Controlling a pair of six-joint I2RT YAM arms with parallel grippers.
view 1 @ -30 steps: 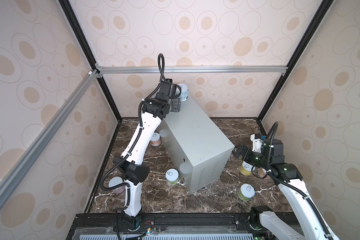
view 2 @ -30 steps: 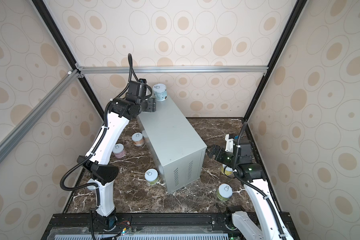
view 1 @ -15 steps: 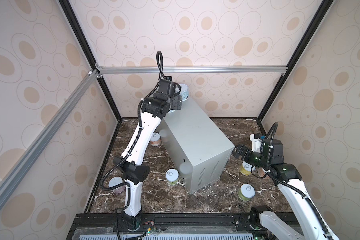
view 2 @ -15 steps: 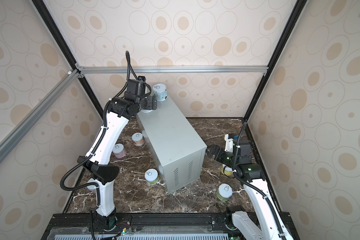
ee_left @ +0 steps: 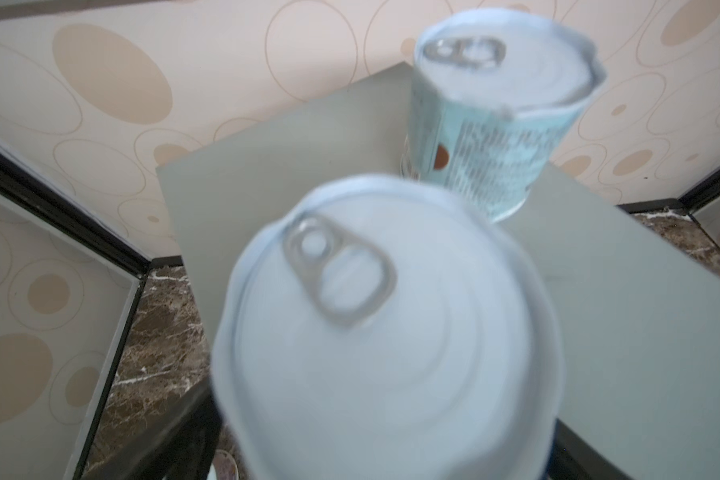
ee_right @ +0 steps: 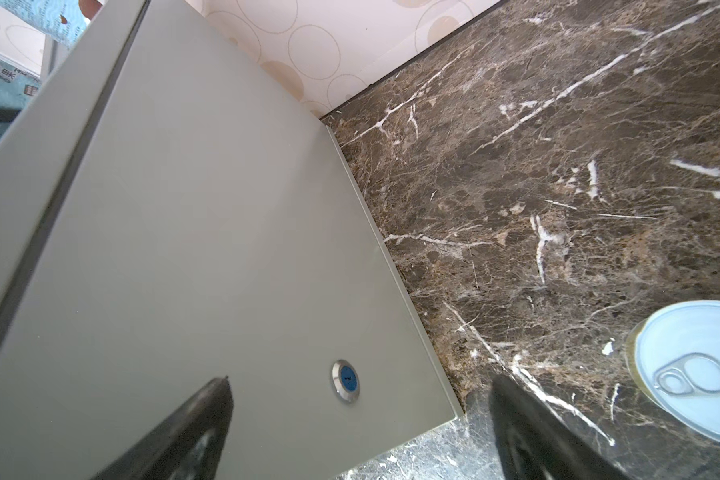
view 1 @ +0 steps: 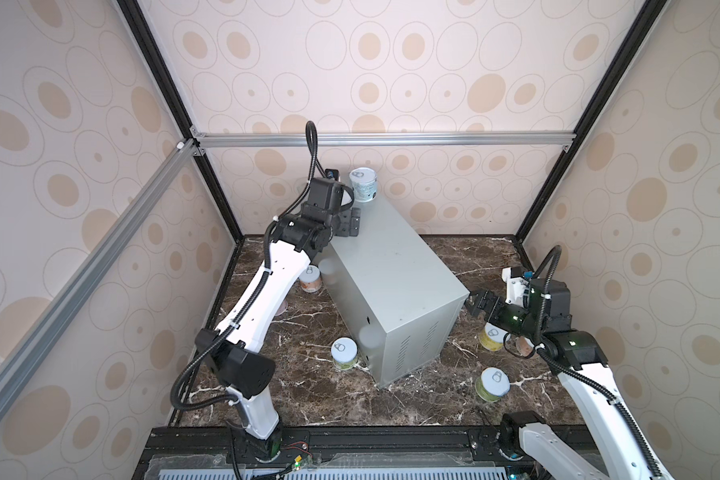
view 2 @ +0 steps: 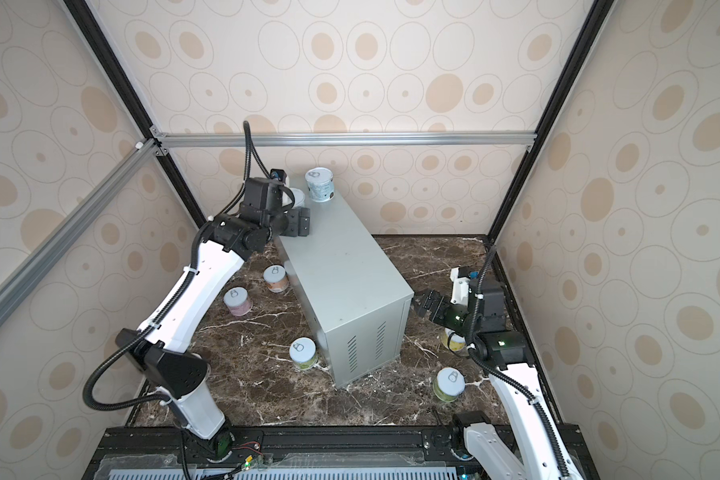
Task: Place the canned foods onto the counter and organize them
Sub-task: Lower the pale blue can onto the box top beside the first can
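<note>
Teal-labelled tin (view 1: pixel 363 185) stands at the far corner on top of the grey counter (view 1: pixel 395 270). Beside it a second tin (ee_left: pixel 387 332), its lid blurred in the left wrist view, lies between the fingers of the left gripper (view 1: pixel 352 222) and mostly covers them, so I cannot tell whether they clamp it. The right gripper (view 1: pixel 478 302) hangs beside the counter's near right corner, jaws apart and empty, its arm half hiding a yellow tin (view 1: pixel 490 338).

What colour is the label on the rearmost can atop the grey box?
Pale teal on that can; clearest in left wrist view.
</note>
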